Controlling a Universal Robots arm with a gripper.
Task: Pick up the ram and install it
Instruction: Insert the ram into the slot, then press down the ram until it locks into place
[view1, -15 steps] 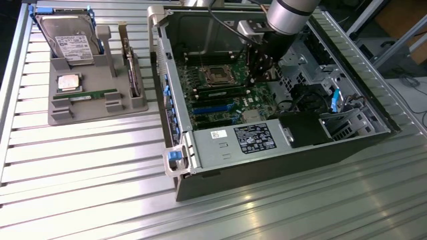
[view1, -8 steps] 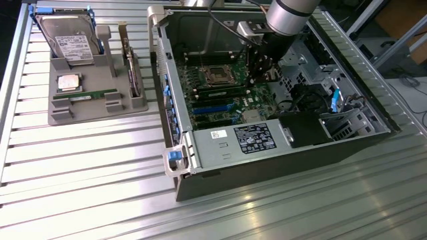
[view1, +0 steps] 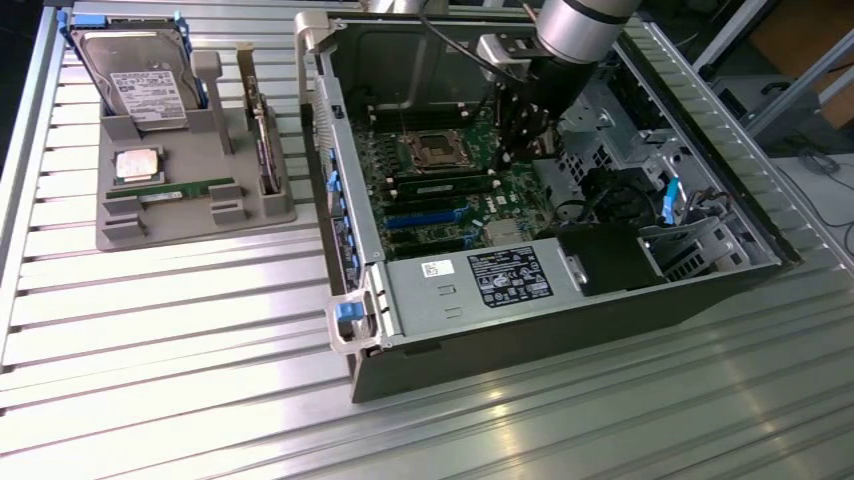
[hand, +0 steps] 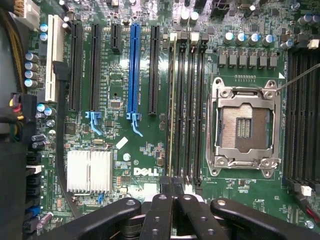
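The tool (hand: 173, 192) is pinched shut, fingers together, over the motherboard's (hand: 145, 150) memory slots, where a ram (hand: 172, 100) stands edge-on, seemingly to press it home, while another ram stick (view1: 187, 190) lies in the grey tray (view1: 160, 232) at the exterior view's left

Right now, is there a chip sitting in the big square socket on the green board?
No, the socket lies open and bare inside its metal frame.
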